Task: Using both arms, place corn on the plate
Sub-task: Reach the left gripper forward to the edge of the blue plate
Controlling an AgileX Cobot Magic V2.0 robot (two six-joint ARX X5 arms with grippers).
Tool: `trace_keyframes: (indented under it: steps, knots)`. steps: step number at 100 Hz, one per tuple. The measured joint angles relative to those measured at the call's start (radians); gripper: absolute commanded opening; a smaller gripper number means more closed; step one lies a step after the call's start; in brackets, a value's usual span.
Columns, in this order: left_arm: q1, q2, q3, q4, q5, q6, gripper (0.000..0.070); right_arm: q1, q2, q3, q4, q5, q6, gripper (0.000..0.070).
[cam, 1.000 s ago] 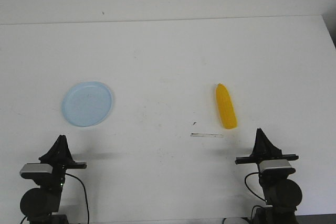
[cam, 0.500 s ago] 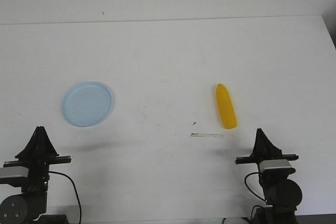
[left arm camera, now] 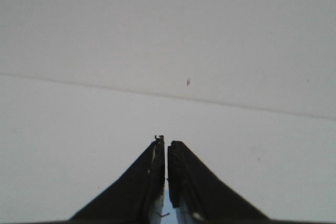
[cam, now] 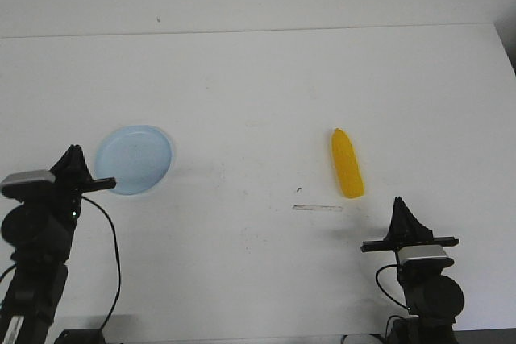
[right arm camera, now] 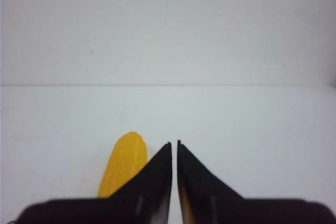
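Tabletop (cam: 258, 86): a white, flat surface is seen, marked with faint scuffs and small dark specks.
Plate (cam: 137, 157): laid flat on the tabletop at the left side.
Corn (cam: 347, 163): laid on its side at the right, tapered tip pointed away, well apart from the plate.
Strip (cam: 318, 208): a thin pale strip is seen near the corn's blunt end.

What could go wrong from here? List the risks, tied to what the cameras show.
1. The left gripper is held shut well above the tabletop; lowering it unopened against the rim could likely shove the light plate.
2. The right gripper is also shut just behind the corn; advancing unopened may roll it away.
3. The corn lies far from the plate across the table, so a slip mid-carry is possible.
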Motion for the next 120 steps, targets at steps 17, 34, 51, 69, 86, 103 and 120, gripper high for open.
trace_keyframes:
  steps: [17,34,51,69,86,103,120]
  knots:
    - [0.031,0.243,0.102,-0.113,0.006,0.003,0.0002,0.0,0.0,0.0,0.0,0.0,0.0,0.0015]
    - [0.12,0.476,0.269,-0.337,0.005,-0.005,0.0002,0.0,0.0,0.0,0.0,0.0,0.0,0.0015]
    - [0.216,0.637,0.463,-0.6,0.095,-0.09,0.0002,0.0,0.0,0.0,0.0,0.0,0.0,0.0015]
    - [0.309,0.76,0.537,-0.719,0.348,-0.127,0.0002,0.0,0.0,0.0,0.0,0.0,0.0,0.0015]
    - [0.354,0.857,0.537,-0.739,0.453,-0.16,0.0139,0.0,0.0,0.0,0.0,0.0,0.0,0.0015]
    - [0.356,0.918,0.537,-0.756,0.457,-0.17,0.0215,0.0,0.0,0.0,0.0,0.0,0.0,0.0015]
    - [0.343,0.956,0.537,-0.752,0.459,-0.171,0.021,0.0,0.0,0.0,0.0,0.0,0.0,0.0015]
